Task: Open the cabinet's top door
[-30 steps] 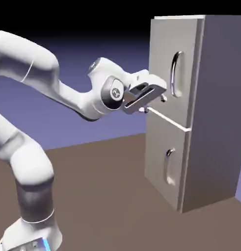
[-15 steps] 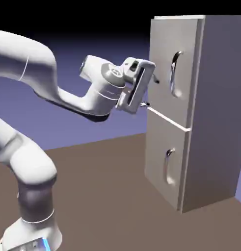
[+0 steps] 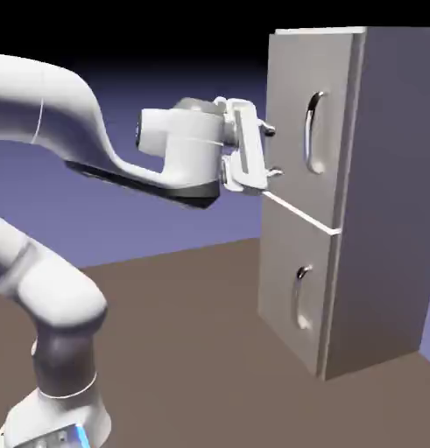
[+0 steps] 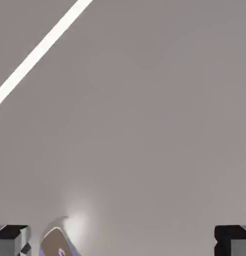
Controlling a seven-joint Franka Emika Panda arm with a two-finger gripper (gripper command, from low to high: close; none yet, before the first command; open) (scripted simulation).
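Side view spans arm and cabinet; hand view faces door.

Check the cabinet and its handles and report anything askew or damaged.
Nothing stands out: the top door and bottom door look shut, and both curved handles look upright and intact.

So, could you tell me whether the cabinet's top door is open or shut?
Shut: the top door sits flush against the cabinet body, with no gap showing along its edge.
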